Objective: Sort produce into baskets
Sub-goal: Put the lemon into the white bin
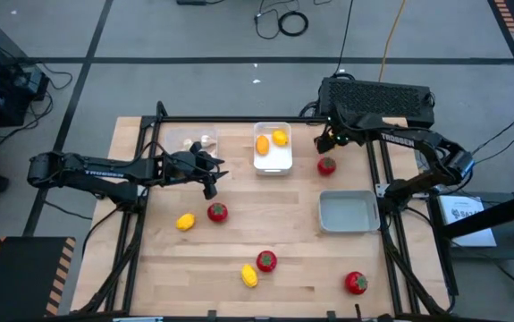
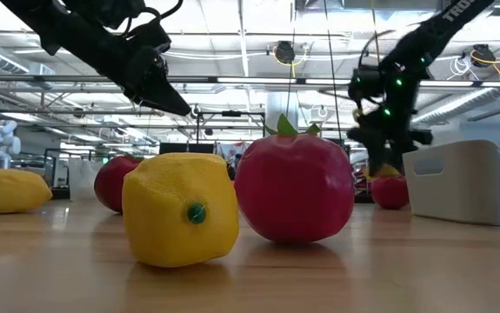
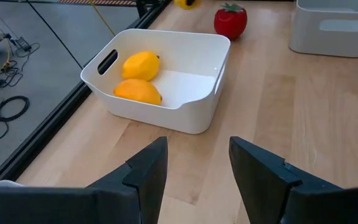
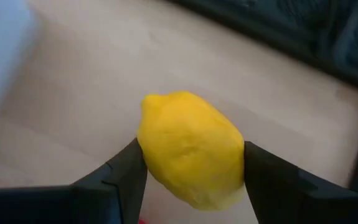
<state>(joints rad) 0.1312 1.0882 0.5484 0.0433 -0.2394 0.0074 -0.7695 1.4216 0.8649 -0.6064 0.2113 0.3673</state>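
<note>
The white basket [image 1: 273,162] holds two yellow-orange fruits [image 1: 271,139]. The clear basket [image 1: 188,139] has small whitish bulbs [image 1: 205,141] in it. The grey basket [image 1: 348,212] has nothing in it. One yellow lemon [image 4: 191,148] is pinched in the right claw [image 1: 328,143], above a red tomato [image 1: 326,165]. Three more tomatoes [image 1: 217,212] and two yellow fruits [image 1: 185,222] lie loose on the worktop [image 1: 292,268].

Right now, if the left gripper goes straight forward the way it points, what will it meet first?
Probably the white basket holding two yellow fruits. The open left gripper faces its near wall, with only bare table between, though the gripper is well above the table.
</note>
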